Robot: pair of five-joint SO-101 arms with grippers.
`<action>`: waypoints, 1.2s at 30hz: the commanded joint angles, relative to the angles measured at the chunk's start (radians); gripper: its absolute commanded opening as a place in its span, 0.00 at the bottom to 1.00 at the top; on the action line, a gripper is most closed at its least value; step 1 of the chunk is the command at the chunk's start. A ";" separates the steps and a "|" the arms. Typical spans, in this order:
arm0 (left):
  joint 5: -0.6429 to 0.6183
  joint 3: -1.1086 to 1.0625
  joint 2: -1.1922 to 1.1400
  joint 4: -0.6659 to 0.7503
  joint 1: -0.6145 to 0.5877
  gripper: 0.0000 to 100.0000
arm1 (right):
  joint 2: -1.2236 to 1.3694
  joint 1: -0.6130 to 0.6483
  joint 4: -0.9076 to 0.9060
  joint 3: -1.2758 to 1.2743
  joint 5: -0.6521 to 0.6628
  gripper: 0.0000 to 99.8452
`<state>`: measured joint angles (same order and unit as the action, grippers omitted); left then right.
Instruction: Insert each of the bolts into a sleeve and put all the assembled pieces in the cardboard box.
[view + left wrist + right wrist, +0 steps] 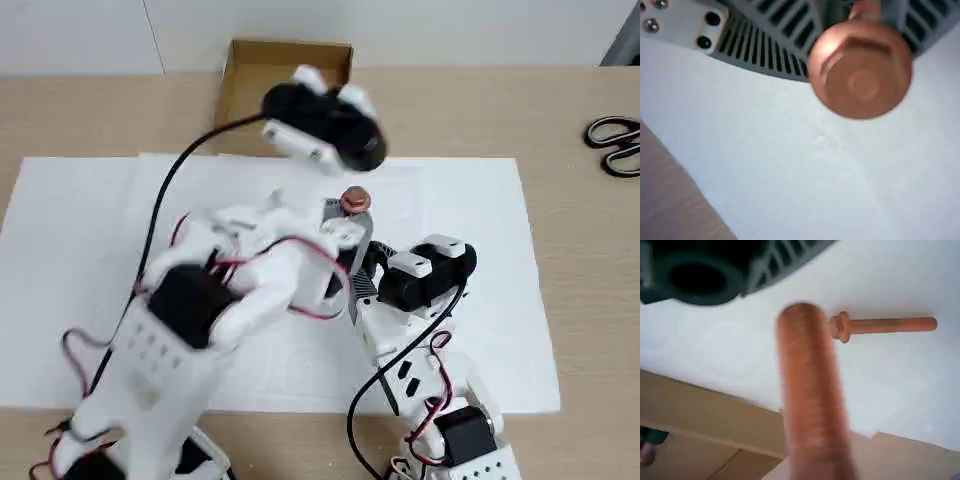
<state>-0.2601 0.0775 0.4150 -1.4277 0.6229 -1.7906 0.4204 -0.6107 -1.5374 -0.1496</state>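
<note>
The left gripper (342, 212) has its grey, slotted plastic jaws closed on a copper-coloured bolt (860, 70), which stands head up over the middle of the counter (500, 110), nearer the far edge than the near one. The left wrist view looks straight onto the bolt's smooth, rounded head, which has a hexagon on top and a wider round flange under it, with the ribbed jaw behind. In the right wrist view its finely threaded shank runs blurred across the foreground. The right gripper (358, 228) brings a long slotted jaw up just beside the bolt, and it cannot be told whether that one is open or closed. Under both arms lies a white paper sheet (80, 280) covering most of the pale wood-grain counter. A second bolt (880, 325) of the same copper colour lies flat on the sheet, its slim shank bare, close to the sheet's far edge. Past that edge an open brown cardboard box (250, 100) rests against the far edge of the counter. Black-handled scissors (615, 145) lie at the right edge.
</note>
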 commanded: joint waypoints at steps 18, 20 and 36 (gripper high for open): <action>-0.068 0.496 -0.321 -0.187 0.003 0.01 | -0.018 0.007 0.019 0.009 -0.008 0.00; -0.092 0.492 -0.322 -0.193 0.014 0.01 | -0.018 0.007 0.019 0.009 -0.008 0.00; -0.120 0.377 -0.338 -0.150 0.008 0.01 | -0.018 0.007 0.019 0.011 -0.008 0.00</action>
<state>-0.3751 0.4687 0.0683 -1.6149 0.6291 -1.7906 0.4204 -0.6107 -1.5374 -0.1496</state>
